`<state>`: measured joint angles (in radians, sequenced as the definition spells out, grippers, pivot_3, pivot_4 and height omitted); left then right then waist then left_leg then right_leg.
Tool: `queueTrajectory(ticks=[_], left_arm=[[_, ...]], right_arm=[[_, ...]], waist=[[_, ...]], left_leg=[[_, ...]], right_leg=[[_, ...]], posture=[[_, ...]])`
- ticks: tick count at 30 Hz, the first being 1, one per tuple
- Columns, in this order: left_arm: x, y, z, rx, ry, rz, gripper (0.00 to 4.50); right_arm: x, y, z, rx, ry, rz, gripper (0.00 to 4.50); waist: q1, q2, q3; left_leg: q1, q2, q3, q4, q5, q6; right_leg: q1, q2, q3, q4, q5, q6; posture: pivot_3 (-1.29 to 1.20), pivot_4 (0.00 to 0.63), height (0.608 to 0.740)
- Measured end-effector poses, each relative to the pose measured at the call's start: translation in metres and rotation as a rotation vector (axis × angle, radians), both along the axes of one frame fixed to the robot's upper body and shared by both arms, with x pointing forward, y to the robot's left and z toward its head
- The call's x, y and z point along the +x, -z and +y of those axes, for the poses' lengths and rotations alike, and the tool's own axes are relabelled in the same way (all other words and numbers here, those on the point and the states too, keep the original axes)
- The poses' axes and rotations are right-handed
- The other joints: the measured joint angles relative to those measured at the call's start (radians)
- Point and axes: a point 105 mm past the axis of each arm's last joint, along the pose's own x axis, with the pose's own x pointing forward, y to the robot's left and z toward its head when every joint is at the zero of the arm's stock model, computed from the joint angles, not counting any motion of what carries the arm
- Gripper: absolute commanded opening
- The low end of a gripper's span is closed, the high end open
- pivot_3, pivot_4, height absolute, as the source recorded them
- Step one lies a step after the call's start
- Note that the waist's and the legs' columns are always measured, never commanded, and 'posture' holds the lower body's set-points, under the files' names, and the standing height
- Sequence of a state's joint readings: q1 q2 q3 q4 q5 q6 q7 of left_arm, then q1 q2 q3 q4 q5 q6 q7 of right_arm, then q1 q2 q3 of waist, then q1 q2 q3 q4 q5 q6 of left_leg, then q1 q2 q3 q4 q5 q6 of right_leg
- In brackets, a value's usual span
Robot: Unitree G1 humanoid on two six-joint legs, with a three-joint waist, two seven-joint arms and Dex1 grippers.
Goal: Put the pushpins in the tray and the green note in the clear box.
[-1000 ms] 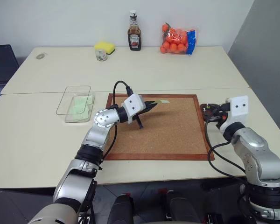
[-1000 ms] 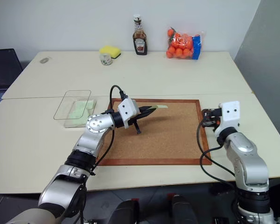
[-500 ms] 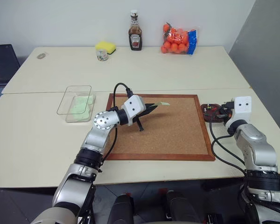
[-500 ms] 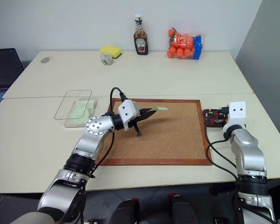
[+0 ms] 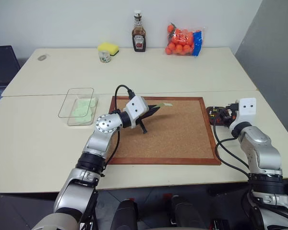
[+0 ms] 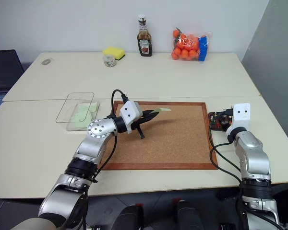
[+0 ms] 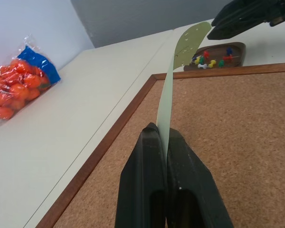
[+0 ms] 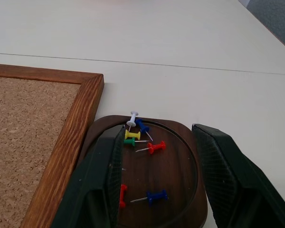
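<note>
My left gripper (image 5: 156, 108) hovers over the cork board (image 5: 177, 139), shut on the pale green note (image 7: 173, 85), which sticks out past its fingertips towards the right. At the board's right edge sits the dark reddish-brown tray (image 8: 178, 173), and several coloured pushpins (image 8: 140, 137) lie in it. My right gripper (image 8: 159, 129) is open just above the tray, one finger on each side of the pins, with nothing between them. The clear box (image 5: 69, 105) stands left of the board, and a pale green sheet (image 5: 85, 106) lies inside it.
A ketchup bottle (image 5: 138, 32), a yellow sponge (image 5: 108, 48), a small jar (image 5: 104, 56) and a bag of oranges (image 5: 183, 40) line the table's far edge. The cork board's wooden frame (image 8: 69, 137) runs right beside the tray.
My right arm has reached a little further forward over the tray. The left gripper has kept its place with the green note in it.
</note>
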<state>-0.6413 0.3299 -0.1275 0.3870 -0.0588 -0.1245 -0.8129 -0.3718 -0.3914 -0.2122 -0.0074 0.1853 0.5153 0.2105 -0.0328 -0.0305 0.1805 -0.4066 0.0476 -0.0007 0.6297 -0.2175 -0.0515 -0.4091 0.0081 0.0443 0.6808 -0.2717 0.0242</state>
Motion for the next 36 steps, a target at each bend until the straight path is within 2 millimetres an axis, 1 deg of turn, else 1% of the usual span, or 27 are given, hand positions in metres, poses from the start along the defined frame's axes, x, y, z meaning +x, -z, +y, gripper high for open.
queueTrajectory(ticks=[1, 3, 5, 6, 7, 9, 11, 12, 15, 17, 19, 20, 23, 25, 30, 35, 36], left_arm=[[0.002, -0.002, 0.004, -0.018, -0.020, 0.010, 0.00], [0.011, -0.006, 0.019, -0.073, -0.110, 0.060, 0.00], [0.015, -0.012, 0.029, -0.099, -0.159, 0.074, 0.00], [0.019, -0.020, 0.039, -0.125, -0.212, 0.080, 0.00], [0.021, -0.024, 0.047, -0.137, -0.245, 0.083, 0.00], [0.027, -0.037, 0.078, -0.174, -0.385, 0.098, 0.00], [0.029, -0.047, 0.103, -0.201, -0.500, 0.100, 0.00], [0.029, -0.049, 0.111, -0.210, -0.547, 0.105, 0.00], [0.031, -0.051, 0.146, -0.263, -0.740, 0.151, 0.00], [0.032, -0.050, 0.171, -0.318, -0.888, 0.189, 0.00], [0.033, -0.051, 0.192, -0.374, -1.008, 0.226, 0.00], [0.033, -0.051, 0.198, -0.396, -1.046, 0.244, 0.00], [0.032, -0.045, 0.212, -0.435, -1.144, 0.299, 0.00], [0.031, -0.040, 0.217, -0.462, -1.185, 0.333, 0.00], [0.030, -0.031, 0.215, -0.543, -1.220, 0.430, 0.00], [0.029, -0.028, 0.215, -0.588, -1.243, 0.477, 0.00], [0.029, -0.026, 0.215, -0.596, -1.250, 0.491, 0.38]], right_arm=[[-0.001, -0.005, 0.003, 0.001, -0.018, -0.016, 2.39], [-0.006, -0.018, 0.022, 0.007, -0.115, -0.061, 2.39], [-0.009, -0.024, 0.036, 0.003, -0.183, -0.079, 2.39], [-0.014, -0.028, 0.050, 0.006, -0.260, -0.088, 2.39], [-0.017, -0.029, 0.059, 0.004, -0.306, -0.088, 2.39], [-0.029, -0.036, 0.093, 0.021, -0.484, -0.094, 2.39], [-0.040, -0.047, 0.120, 0.033, -0.624, -0.116, 2.39], [-0.042, -0.051, 0.128, 0.035, -0.668, -0.120, 2.39], [-0.050, -0.070, 0.159, 0.023, -0.828, -0.149, 2.39], [-0.050, -0.080, 0.178, -0.003, -0.908, -0.160, 2.39], [-0.047, -0.088, 0.195, -0.024, -0.966, -0.159, 2.39], [-0.046, -0.088, 0.201, -0.035, -0.989, -0.147, 2.39], [-0.042, -0.084, 0.215, -0.068, -1.046, -0.087, 2.39], [-0.040, -0.083, 0.220, -0.077, -1.060, -0.072, 2.39], [-0.036, -0.080, 0.228, -0.104, -1.072, -0.050, 2.39], [-0.035, -0.077, 0.229, -0.126, -1.069, -0.043, 2.39], [-0.035, -0.077, 0.229, -0.127, -1.071, -0.043, 2.40]], waist=[[0.000, 0.000, 0.000], [-0.002, 0.000, 0.000], [-0.002, 0.000, 0.000], [-0.001, 0.000, 0.000], [-0.002, 0.000, 0.000], [-0.007, 0.000, 0.000], [-0.006, 0.000, 0.000], [-0.005, 0.000, 0.000], [-0.002, 0.000, 0.000], [-0.002, 0.000, 0.000], [0.000, 0.000, 0.000], [0.001, 0.000, 0.000], [0.006, -0.001, 0.000], [0.007, -0.001, 0.000], [0.006, -0.001, 0.000], [0.004, -0.001, 0.000], [0.004, -0.001, 0.000]], left_leg=[[0.000, 0.000, 0.000, 0.000, 0.000, 0.000], [0.000, 0.000, 0.000, 0.000, 0.000, 0.000], [0.000, 0.000, -0.001, 0.000, 0.000, 0.000], [0.000, 0.000, -0.001, 0.000, 0.000, 0.000], [0.000, 0.000, -0.001, 0.000, 0.000, 0.000], [0.000, 0.001, -0.001, 0.000, 0.000, 0.000], [0.000, 0.001, -0.002, 0.000, 0.000, 0.000], [0.000, 0.001, -0.002, 0.001, 0.000, 0.000], [0.000, 0.001, -0.002, 0.001, 0.000, 0.000], [0.000, 0.001, -0.002, 0.001, 0.000, 0.000], [0.000, 0.001, -0.003, 0.001, 0.000, 0.000], [-0.001, 0.001, -0.003, 0.001, 0.000, 0.000], [-0.002, 0.000, -0.004, 0.001, 0.000, 0.000], [-0.004, -0.001, -0.004, 0.002, 0.000, 0.000], [-0.004, -0.001, -0.005, 0.002, 0.000, 0.000], [-0.004, -0.001, -0.005, 0.002, 0.000, 0.000], [-0.004, -0.001, -0.005, 0.002, 0.000, 0.000]], right_leg=[[0.000, 0.000, 0.000, 0.000, 0.000, 0.000], [0.000, 0.000, 0.000, 0.000, 0.000, 0.000], [0.000, 0.000, 0.000, 0.000, 0.000, 0.000], [0.000, 0.000, -0.001, 0.000, 0.000, 0.000], [0.000, 0.000, -0.001, 0.000, 0.000, 0.000], [0.000, 0.000, -0.001, 0.000, 0.000, 0.000], [0.000, 0.000, -0.001, 0.000, 0.000, 0.000], [0.000, 0.000, -0.001, 0.000, 0.000, 0.000], [0.000, 0.000, -0.002, 0.000, 0.000, 0.001], [0.000, 0.000, -0.002, 0.000, 0.000, 0.001], [0.000, 0.000, -0.003, 0.000, 0.000, 0.001], [0.000, 0.000, -0.003, 0.000, 0.000, 0.001], [0.000, -0.001, -0.004, -0.001, 0.003, -0.004], [-0.001, -0.003, -0.004, -0.001, 0.003, -0.004], [-0.002, -0.003, -0.005, 0.000, 0.003, -0.005], [-0.002, -0.002, -0.005, 0.000, 0.003, -0.005], [-0.002, -0.002, -0.005, 0.000, 0.003, -0.005]], posture=[[0.00, 0.150, 0.740], [0.00, 0.150, 0.740], [0.00, 0.150, 0.740], [0.00, 0.150, 0.740], [0.00, 0.150, 0.740], [0.00, 0.150, 0.740], [0.00, 0.150, 0.740], [0.00, 0.150, 0.740], [0.00, 0.150, 0.740], [0.00, 0.150, 0.740], [0.00, 0.150, 0.740], [0.00, 0.150, 0.740], [0.00, 0.150, 0.740], [0.00, 0.150, 0.740], [0.00, 0.150, 0.740], [0.00, 0.150, 0.740], [0.00, 0.150, 0.740]])
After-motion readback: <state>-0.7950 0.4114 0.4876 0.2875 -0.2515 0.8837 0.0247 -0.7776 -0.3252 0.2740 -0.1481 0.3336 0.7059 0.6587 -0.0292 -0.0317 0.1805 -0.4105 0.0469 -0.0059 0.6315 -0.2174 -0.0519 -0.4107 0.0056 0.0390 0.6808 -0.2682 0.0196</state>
